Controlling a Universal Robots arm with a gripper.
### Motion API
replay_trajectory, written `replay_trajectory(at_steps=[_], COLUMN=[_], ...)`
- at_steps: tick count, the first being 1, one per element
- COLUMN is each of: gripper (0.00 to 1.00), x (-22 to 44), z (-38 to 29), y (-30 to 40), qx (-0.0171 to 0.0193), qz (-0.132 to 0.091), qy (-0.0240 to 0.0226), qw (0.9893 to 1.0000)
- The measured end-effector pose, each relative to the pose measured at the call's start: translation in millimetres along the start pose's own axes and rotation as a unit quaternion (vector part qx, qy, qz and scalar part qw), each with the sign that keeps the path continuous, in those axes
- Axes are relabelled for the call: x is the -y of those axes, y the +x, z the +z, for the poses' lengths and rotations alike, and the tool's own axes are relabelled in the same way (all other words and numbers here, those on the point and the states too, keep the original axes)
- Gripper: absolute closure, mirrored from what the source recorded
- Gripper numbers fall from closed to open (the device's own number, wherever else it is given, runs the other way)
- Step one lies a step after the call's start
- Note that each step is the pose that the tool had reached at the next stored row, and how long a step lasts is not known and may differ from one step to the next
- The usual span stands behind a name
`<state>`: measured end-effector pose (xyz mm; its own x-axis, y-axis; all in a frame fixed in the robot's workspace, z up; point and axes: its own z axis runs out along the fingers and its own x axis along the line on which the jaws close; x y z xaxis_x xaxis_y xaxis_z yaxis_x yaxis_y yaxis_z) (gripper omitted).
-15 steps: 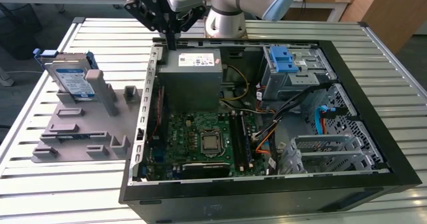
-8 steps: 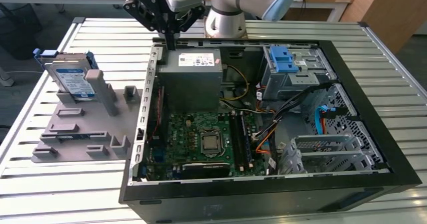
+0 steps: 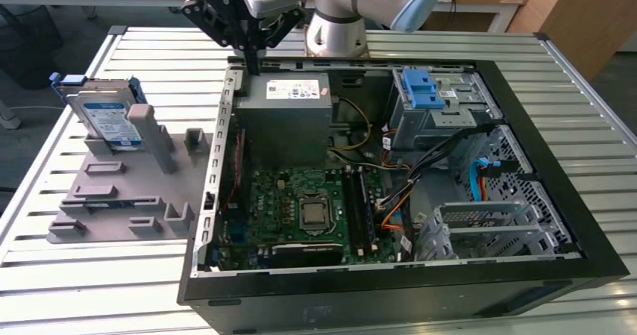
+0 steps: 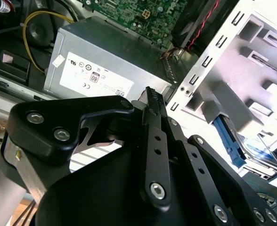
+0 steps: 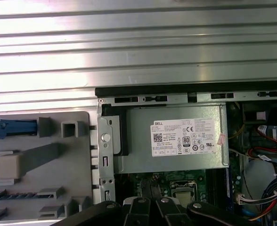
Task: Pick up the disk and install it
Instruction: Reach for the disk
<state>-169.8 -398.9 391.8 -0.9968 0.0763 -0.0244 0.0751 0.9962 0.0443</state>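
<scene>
The disk (image 3: 107,119), silver with a white-and-blue label and a blue bracket, stands on edge in a grey holder (image 3: 119,201) on the exterior view's left, beside the open computer case (image 3: 398,275). My gripper (image 3: 255,63) hangs shut and empty over the case's far rim, just above the grey power-supply box (image 3: 289,100) and well to the right of the disk. In the second wrist view the closed fingers (image 4: 151,96) point at the power-supply box (image 4: 96,66), with the disk (image 4: 258,151) off to the side. The first wrist view catches the disk's blue bracket (image 5: 9,128) edge-on.
Inside the case lie the motherboard (image 3: 309,208), bundled cables (image 3: 398,193) and a drive cage with blue latch tabs (image 3: 423,89) at the far right. A metal bracket (image 3: 488,227) sits at the near right. The slatted metal table (image 3: 89,275) surrounds everything.
</scene>
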Motion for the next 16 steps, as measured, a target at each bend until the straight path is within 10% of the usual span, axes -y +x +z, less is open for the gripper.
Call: replay_trajectory(at_steps=[16], gripper=[0.89], x=[0.5], z=[0.3], y=[6.3], qx=[0.0], qz=[0.0], qy=[0.0], qw=[1.0])
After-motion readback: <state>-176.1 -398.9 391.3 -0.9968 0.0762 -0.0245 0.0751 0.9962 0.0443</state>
